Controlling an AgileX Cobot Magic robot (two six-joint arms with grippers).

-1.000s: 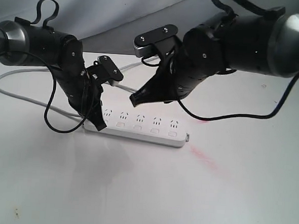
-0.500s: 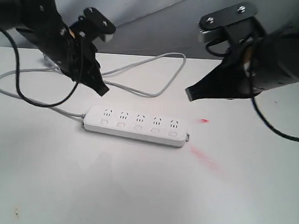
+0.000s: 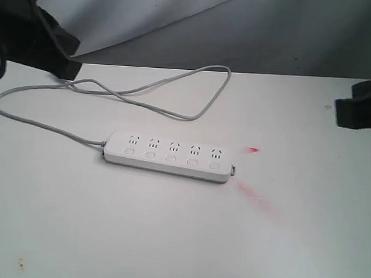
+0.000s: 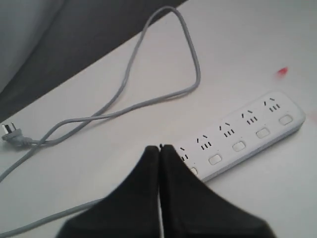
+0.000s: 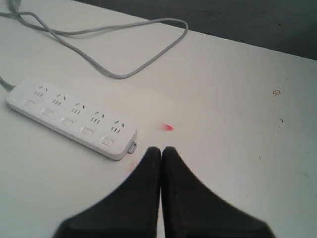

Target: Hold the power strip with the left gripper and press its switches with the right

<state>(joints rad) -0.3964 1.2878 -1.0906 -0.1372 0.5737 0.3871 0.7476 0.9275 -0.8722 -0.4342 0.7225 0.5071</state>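
The white power strip [image 3: 170, 157] lies flat on the white table, untouched, with its row of switches [image 3: 171, 157] facing up. Its grey cord [image 3: 176, 91] loops away toward the back. In the exterior view only a dark part of the left arm [image 3: 31, 38] shows in the top left corner, and a dark part of the right arm [image 3: 364, 106] at the right edge. The left gripper [image 4: 160, 147] is shut and empty, hovering off the strip [image 4: 242, 139] near its cord end. The right gripper [image 5: 161, 148] is shut and empty, off the strip's [image 5: 69, 116] other end.
A small red mark [image 3: 254, 149] and a pink smear [image 3: 254, 197] stain the table right of the strip. The cord's plug [image 4: 11, 131] lies loose near the dark backdrop [image 3: 273, 37] behind the table.
Both arms have pulled up and outward, away from the strip, to the edges of the exterior view. The strip has not moved.
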